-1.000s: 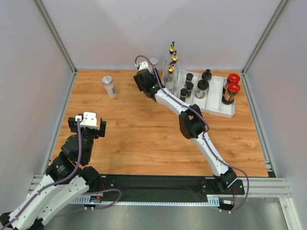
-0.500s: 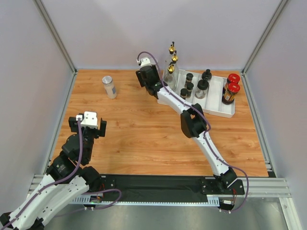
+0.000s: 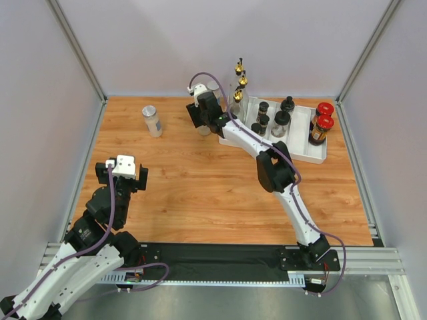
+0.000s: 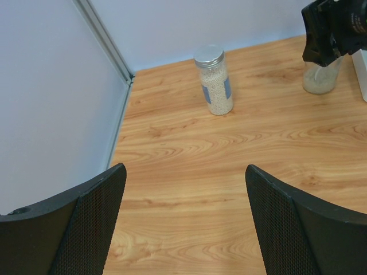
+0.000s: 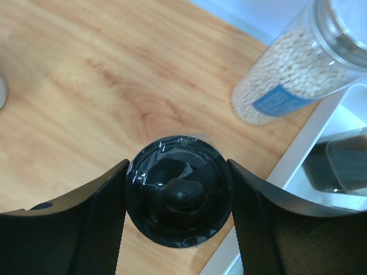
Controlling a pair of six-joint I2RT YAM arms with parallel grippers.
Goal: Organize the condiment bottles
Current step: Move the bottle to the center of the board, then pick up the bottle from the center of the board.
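Observation:
My right gripper (image 5: pixel 179 172) is shut on the black cap of a small jar (image 5: pixel 172 220), seen from above. In the top view this gripper (image 3: pixel 203 115) is just left of the white tray, with the jar's clear body (image 3: pixel 203 129) under it. A silver-lidded jar of white grains (image 5: pixel 287 80) stands just behind. Another silver-lidded jar (image 3: pixel 152 121) stands alone at the far left, also in the left wrist view (image 4: pixel 214 80). Three gold-spouted bottles (image 3: pixel 238 85), several black-capped jars (image 3: pixel 264 121) and two red-lidded jars (image 3: pixel 321 124) stand in or by the tray. My left gripper (image 4: pixel 183 229) is open and empty.
The white divided tray (image 3: pixel 303 153) lies at the far right of the wooden table; its rim shows in the right wrist view (image 5: pixel 298 160). White walls and metal rails close in the table on three sides. My left gripper (image 3: pixel 122 179) hovers near the left front.
The right arm's elbow has swung to the right and its wrist has turned a little at the tray's left end. The jar's clear body now shows under the gripper. The left arm is still.

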